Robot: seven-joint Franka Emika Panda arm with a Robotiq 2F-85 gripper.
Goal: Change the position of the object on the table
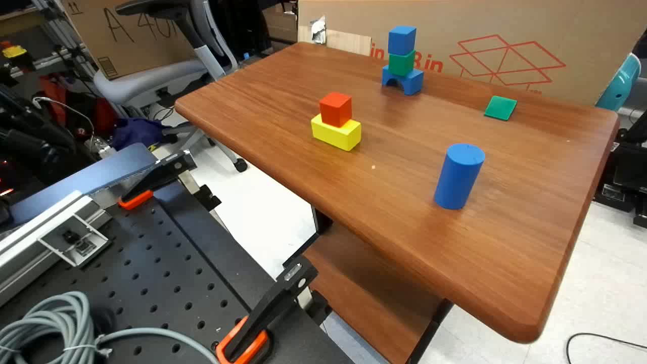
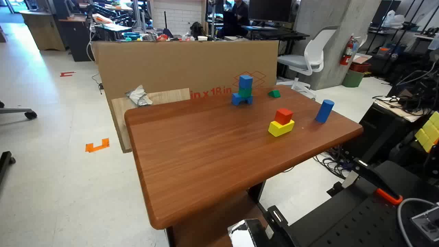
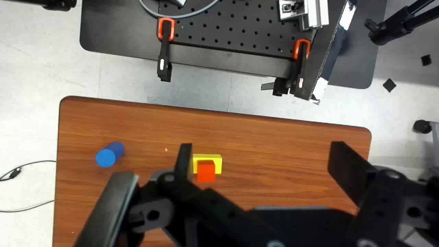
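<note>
On the brown table (image 1: pixel 252 101), a red cube (image 1: pixel 335 109) rests on a yellow block (image 1: pixel 333 134). A blue cylinder (image 1: pixel 459 177) stands upright apart from them. A stack has a blue cube (image 1: pixel 402 40) on a green block (image 1: pixel 401 63) on a blue arch (image 1: pixel 409 83). A green wedge (image 1: pixel 500 107) lies near the far edge, also in an exterior view (image 2: pixel 274 93). My gripper (image 3: pixel 262 147) shows only in the wrist view, open and empty, above the table. Its left finger partly covers the yellow block (image 3: pixel 217 164). Stack and wedge are not visible there.
A black perforated platform (image 3: pixel 229 58) with two orange-handled clamps (image 3: pixel 164 51) stands beside the table, across a gap. A large cardboard sheet (image 2: pixel 185 65) stands along the table's far side. A grey chair (image 1: pixel 151 76) is near a table corner.
</note>
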